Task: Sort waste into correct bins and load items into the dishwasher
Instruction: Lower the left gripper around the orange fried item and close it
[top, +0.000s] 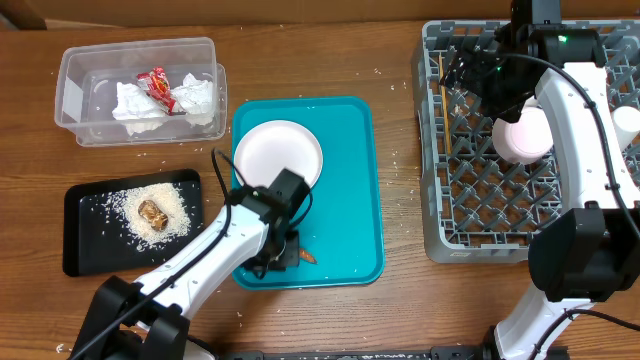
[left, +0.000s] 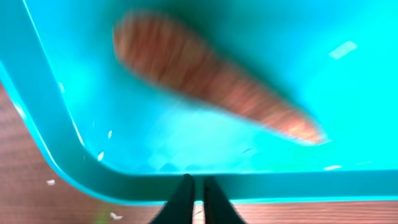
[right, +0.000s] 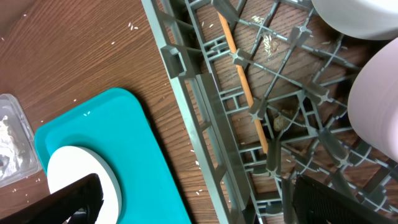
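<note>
Grasping target: brown-orange food stick, lying flat on the teal tray close to its 6 o'clock rim (blurred in the left wrist view, so its surface detail cannot be judged).
Left gripper: fingers drawn almost together with only a thin slit between them, nothing held. The tips sit over the tray rim at 6 o'clock of the stick, apart from it.
Left arm pose: reaches in from the table's 7 o'clock corner to the tray's lower edge, wrist pitched steeply down.
Right gripper: spread wide and empty, hovering over the dish rack at 3 o'clock of the tray. A thin wooden stick lies in the grid beneath.
Method advised: part the fingers before descending, advance toward 12 o'clock, straddle the food stick across its narrow width near mid-length, and close gently (it looks liable to skid on the smooth tray).
Destination, judged: black tray at 9 o'clock, already bearing rice and a brown lump. The clear tub at 11 o'clock holds paper and wrapper.
Hazard: smaller white plate at 12 o'clock, so keep the lift-out clear of it.
</note>
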